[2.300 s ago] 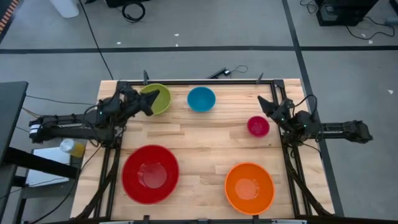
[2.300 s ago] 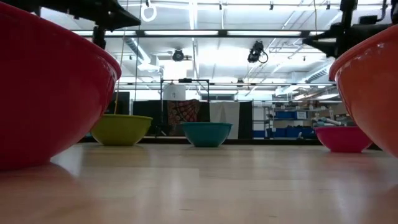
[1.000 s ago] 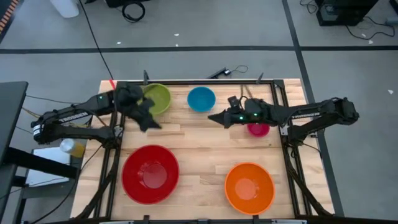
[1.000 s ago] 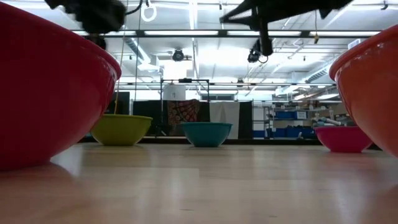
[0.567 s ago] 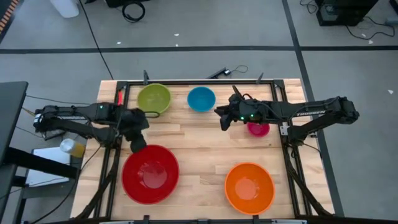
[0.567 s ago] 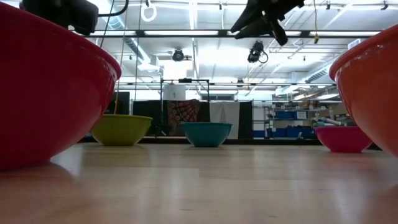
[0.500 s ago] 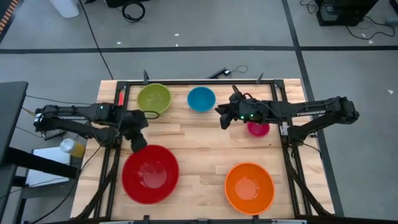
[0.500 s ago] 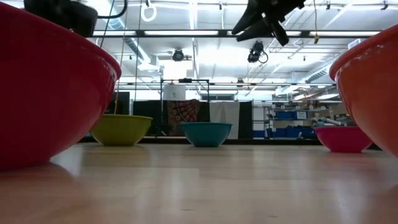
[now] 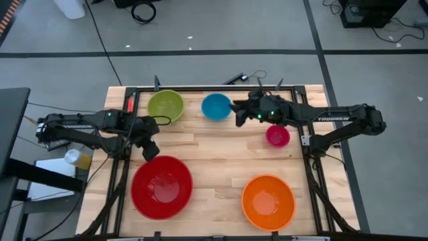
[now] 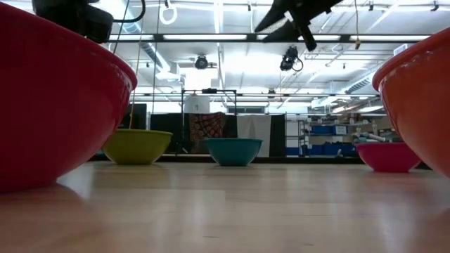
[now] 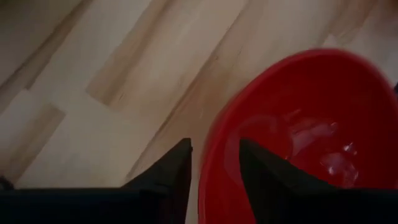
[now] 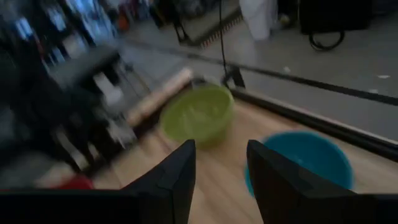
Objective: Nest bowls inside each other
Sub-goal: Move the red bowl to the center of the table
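Observation:
Five bowls stand apart on their bases on the wooden table: red (image 9: 162, 187) near left, orange (image 9: 267, 201) near right, yellow-green (image 9: 165, 106) and blue (image 9: 216, 106) at the far edge, small pink (image 9: 277, 136) at the right. My left gripper (image 9: 151, 150) hangs open over the red bowl's far-left rim (image 11: 214, 155), pointing steeply down, one finger (image 11: 177, 171) outside the rim and one (image 11: 261, 168) over the inside. My right gripper (image 9: 235, 112) is open, high above the table beside the blue bowl (image 12: 298, 162), pointing toward the yellow-green bowl (image 12: 199, 115).
A black frame rail (image 9: 200, 88) runs round the table's far and side edges. Bare wood (image 9: 221, 150) lies between the bowls in the middle. In the low view the red bowl (image 10: 56, 105) and orange bowl (image 10: 422, 98) fill the sides.
My left gripper has swung from beside the yellow-green bowl toward the near edge, tipping downward, and now stands over the red bowl's far rim. My right gripper has risen, rolled, moved inward next to the blue bowl, and opened. The bowls have not moved.

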Robot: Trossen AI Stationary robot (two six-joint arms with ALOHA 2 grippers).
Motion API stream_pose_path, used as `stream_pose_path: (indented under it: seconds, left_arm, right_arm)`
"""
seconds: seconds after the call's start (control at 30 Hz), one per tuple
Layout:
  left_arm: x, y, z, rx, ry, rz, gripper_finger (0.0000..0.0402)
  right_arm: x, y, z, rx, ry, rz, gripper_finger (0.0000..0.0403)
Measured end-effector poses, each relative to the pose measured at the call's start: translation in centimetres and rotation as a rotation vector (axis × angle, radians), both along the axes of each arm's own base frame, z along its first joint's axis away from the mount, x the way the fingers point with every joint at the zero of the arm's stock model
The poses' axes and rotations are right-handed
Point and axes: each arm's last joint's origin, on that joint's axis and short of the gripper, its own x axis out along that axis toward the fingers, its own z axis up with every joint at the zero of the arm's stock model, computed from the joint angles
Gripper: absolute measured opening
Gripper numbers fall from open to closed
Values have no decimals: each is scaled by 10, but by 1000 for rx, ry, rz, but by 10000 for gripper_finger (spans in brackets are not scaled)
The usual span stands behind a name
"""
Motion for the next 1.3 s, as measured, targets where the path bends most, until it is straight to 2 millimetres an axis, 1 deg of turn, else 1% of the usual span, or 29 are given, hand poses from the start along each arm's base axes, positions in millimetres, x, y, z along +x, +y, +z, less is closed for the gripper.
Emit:
stream_pose_path:
  seconds: [0.07,0.13,0.2,0.33,0.4,0.53,0.63,0.73,0.8,0.87,0.97,1.1,1.23,1.3]
  left_arm:
    - [3,3,1,2,-33,15,139]
    - [6,5,3,5,-67,31,138]
    - [7,8,4,8,-91,46,138]
    - [8,10,4,20,-97,42,137]
    - [8,11,4,25,-99,35,137]
    - [8,11,4,71,-111,-50,137]
    - [8,11,5,113,-122,-126,137]
    - [8,11,5,150,-130,-194,137]
    - [9,12,5,177,-143,-231,137]
    - [11,14,6,213,-165,-253,137]
    - [13,21,8,264,-196,-253,137]
    - [11,28,8,262,-182,-225,137]
    - [7,29,5,260,-145,-247,137]
    - [6,28,5,259,-131,-257,137]
  right_arm:
    - [0,-7,4,32,-71,-36,152]
    - [-1,-15,3,66,-79,-42,152]
    - [0,-20,-3,118,-44,-17,152]
    - [5,-23,-27,289,76,33,151]
    - [10,-18,-42,390,139,57,151]
    - [23,-1,-65,546,244,151,151]
    - [31,11,-75,616,267,204,151]
    - [41,21,-77,658,218,253,151]
    - [51,25,-81,672,180,285,151]
    - [63,27,-94,685,178,313,151]
    - [88,28,-109,702,192,347,151]
    - [129,27,-105,726,177,431,151]
    - [159,26,-105,707,207,450,151]
    - [172,25,-108,711,208,477,151]
